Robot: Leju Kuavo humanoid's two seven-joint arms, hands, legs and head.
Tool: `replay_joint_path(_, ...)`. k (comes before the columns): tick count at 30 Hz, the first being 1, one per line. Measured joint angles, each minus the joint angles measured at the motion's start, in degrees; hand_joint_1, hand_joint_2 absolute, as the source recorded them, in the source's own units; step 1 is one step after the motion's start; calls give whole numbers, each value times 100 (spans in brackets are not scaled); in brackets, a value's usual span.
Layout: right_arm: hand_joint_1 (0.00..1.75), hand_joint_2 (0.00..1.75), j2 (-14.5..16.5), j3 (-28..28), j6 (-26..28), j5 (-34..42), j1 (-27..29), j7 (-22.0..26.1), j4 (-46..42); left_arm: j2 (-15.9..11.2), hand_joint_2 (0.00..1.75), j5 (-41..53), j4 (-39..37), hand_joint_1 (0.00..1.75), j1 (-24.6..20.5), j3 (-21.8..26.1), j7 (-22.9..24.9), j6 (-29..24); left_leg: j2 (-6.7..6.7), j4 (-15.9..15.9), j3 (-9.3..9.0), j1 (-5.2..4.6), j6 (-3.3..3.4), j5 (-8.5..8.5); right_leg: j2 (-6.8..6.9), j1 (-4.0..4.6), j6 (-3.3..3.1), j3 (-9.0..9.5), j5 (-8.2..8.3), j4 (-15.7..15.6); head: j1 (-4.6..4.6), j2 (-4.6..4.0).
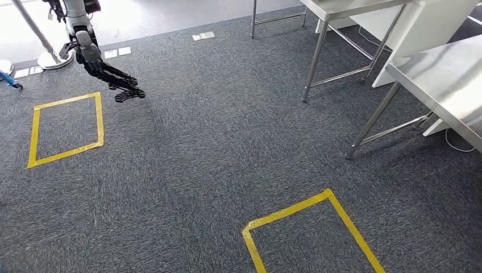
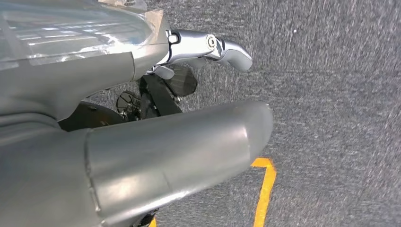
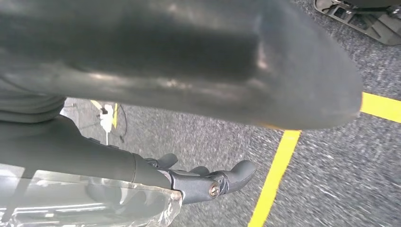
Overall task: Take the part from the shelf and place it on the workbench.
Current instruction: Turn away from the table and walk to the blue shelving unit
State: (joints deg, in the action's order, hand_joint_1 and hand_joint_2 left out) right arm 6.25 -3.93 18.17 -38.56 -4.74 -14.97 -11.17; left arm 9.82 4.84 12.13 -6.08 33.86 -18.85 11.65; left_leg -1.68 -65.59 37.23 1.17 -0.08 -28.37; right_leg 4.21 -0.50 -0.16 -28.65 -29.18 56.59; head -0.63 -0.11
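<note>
Tape square lies at 6 o'clock, workbench at 2; left hand and right hand hang empty, fingers apart; part's heft and hold can't be judged.

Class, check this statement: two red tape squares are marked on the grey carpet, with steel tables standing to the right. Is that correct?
Not quite. The tape squares are yellow, not red, as the head view shows. The rest holds: there are two of them on the grey carpet, and the steel tables stand to the right.
</note>
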Motion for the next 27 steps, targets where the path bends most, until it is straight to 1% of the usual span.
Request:
replay_joint_path(1, 0, 0, 1, 0, 12, -1, 0, 5, 1, 1, 0, 2, 1, 0, -14, -1, 13, 0, -91, 357, -199, -7, 16, 116, 42, 22, 24, -5, -18, 6, -1, 0)
replay_joint_path(2, 0, 0, 1, 0, 21, -10, -2, 7, 1, 0, 0, 2, 1, 0, -28, -2, 23, 1, -155, 587, -323, -24, 39, 169, 79, 42, 55, 3, -36, 12, -8, 0)
replay_joint_path(3, 0, 0, 0, 0, 27, -22, -6, 7, 2, -1, 0, 1, 1, 0, -37, -2, 29, 3, -174, 676, -363, -48, 65, 168, 118, 63, 85, 7, -46, 15, -16, 0)
replay_joint_path(5, 0, 0, 2, -2, 29, -61, -23, 0, 1, -5, 0, -4, 0, 0, -36, -1, 32, 8, -57, 702, -353, -86, 139, 195, 194, 83, 145, 27, -59, 13, -28, 0)
replay_joint_path(6, 0, 0, 2, -3, 29, -77, -33, -5, 1, -4, 0, -7, 0, 0, -32, 0, 31, 9, -6, 731, -359, -89, 183, 218, 160, 77, 171, 12, -97, 57, -28, 0)
replay_joint_path(7, 0, 0, 4, -4, 27, -90, -39, -11, 0, -6, 0, -11, 0, 0, -34, 1, 30, 9, 48, 760, -365, -85, 234, 246, 59, 68, 180, -42, -183, 188, -28, 0)
replay_joint_path(8, 0, 0, 5, -5, 24, -97, -40, -16, 0, -7, 0, -15, 0, 0, -40, 1, 28, 9, 108, 786, -370, -72, 277, 272, -81, 53, 176, -157, -320, 441, -34, 0)
replay_joint_path(9, 0, 0, 4, -5, 21, -100, -40, -21, 0, -7, 0, -17, 0, 0, -45, 1, 27, 9, 170, 794, -359, -71, 303, 286, -236, 24, 158, -330, -487, 807, -40, 0)
replay_joint_path(10, 0, 0, 4, -6, 17, -101, -35, -27, 0, -9, 0, -19, 0, 0, -51, 2, 28, 8, 238, 793, -346, -72, 319, 295, -332, 12, 147, -527, -643, 1208, -46, 0)
replay_joint_path(11, 0, 0, 3, -7, 14, -101, -29, -32, 0, -8, 0, -19, 0, 0, -51, 2, 30, 3, 313, 792, -336, -74, 322, 300, -376, 1, 158, -692, -744, 1533, -51, 0)
replay_joint_path(12, 0, 0, 1, -7, 13, -101, -21, -39, 1, -8, 0, -19, 0, 0, -45, 2, 32, -4, 389, 788, -332, -77, 321, 304, -392, -8, 192, -771, -757, 1674, -51, 0)
replay_joint_path(13, 0, 0, 0, -7, 13, -101, -14, -44, 1, -9, 0, -19, 0, 0, -40, 2, 36, -12, 464, 785, -331, -78, 317, 308, -403, -14, 243, -737, -675, 1585, -51, 0)
replay_joint_path(14, 0, 0, -1, -7, 13, -102, -11, -46, 1, -9, 0, -19, 0, 0, -37, 2, 38, -19, 539, 780, -333, -77, 308, 314, -423, -29, 303, -594, -513, 1269, -51, 0)
replay_joint_path(15, 0, 0, -2, -7, 13, -102, -15, -48, 2, -9, 0, -19, 0, 0, -36, 2, 40, -24, 610, 774, -333, -74, 294, 319, -502, -55, 359, -396, -329, 830, -53, 0)
replay_joint_path(16, 0, 0, -3, -7, 13, -103, -21, -48, 2, -11, 0, -19, 0, 0, -37, 2, 43, -27, 671, 765, -328, -84, 269, 323, -597, -71, 379, -229, -179, 450, -53, 0)
replay_joint_path(17, 0, 0, -4, -7, 13, -103, -27, -47, 2, -14, 0, -19, 0, 0, -39, 1, 44, -31, 722, 758, -320, -90, 239, 329, -670, -78, 366, -120, -79, 183, -51, 0)
replay_joint_path(18, 0, 0, -5, -7, 14, -103, -34, -46, 2, -17, 0, -19, 0, 0, -39, 1, 46, -35, 761, 757, -308, -96, 202, 336, -724, -69, 325, -83, -40, 67, -48, 0)
replay_joint_path(19, 0, 0, -4, -7, 14, -103, -38, -45, 2, -20, 0, -19, 0, 0, -37, 1, 49, -39, 796, 764, -298, -97, 162, 348, -705, -42, 267, -79, -30, 64, -44, 0)
replay_joint_path(20, 0, 0, -3, -7, 15, -103, -42, -43, 2, -22, 0, -18, -1, 0, -34, 1, 50, -45, 836, 772, -286, -85, 126, 363, -651, -42, 209, -75, -11, 54, -41, 0)
replay_joint_path(21, 0, 0, -3, -7, 16, -104, -47, -40, 2, -26, 0, -16, -1, 0, -27, 1, 50, -55, 811, 750, -260, -77, 97, 348, -600, -51, 159, -60, 9, 41, -39, 0)
replay_joint_path(22, 0, 0, -2, -7, 20, -104, -47, -34, 2, -29, 0, -13, -2, 0, -21, 1, 48, -66, 716, 644, -202, -72, 73, 269, -544, -66, 105, -46, 30, 28, -27, 0)
replay_joint_path(23, 0, 0, -1, -6, 25, -103, -44, -26, 2, -32, 0, -8, -2, 0, -20, 0, 45, -77, 585, 434, -102, -70, 56, 129, -482, -79, 51, -47, 47, 14, -14, 0)
replay_joint_path(24, 0, 0, -1, -5, 31, -102, -38, -20, 2, -33, 0, -1, -2, 0, -23, -2, 43, -84, 424, 110, 47, -68, 44, -69, -417, -66, 12, -46, 51, 12, -1, 0)
replay_joint_path(25, 0, 0, -2, -5, 36, -101, -27, -15, 2, -31, 0, 7, -2, 0, -29, -3, 41, -92, 313, -278, 224, -63, 29, -275, -347, -47, -21, -51, 48, 12, 11, 0)
replay_joint_path(26, 0, 0, -5, -4, 39, -101, -17, -15, 2, -30, 0, 14, -2, 0, -34, -5, 41, -98, 259, -623, 382, -54, 15, -423, -276, -28, -36, -54, 44, 12, 12, 0)
replay_joint_path(27, 0, 0, -9, -4, 41, -104, -14, -18, 2, -29, 0, 19, -2, 0, -35, -7, 44, -110, 223, -836, 476, -44, 5, -479, -203, -16, -40, -58, 40, 13, 12, 0)
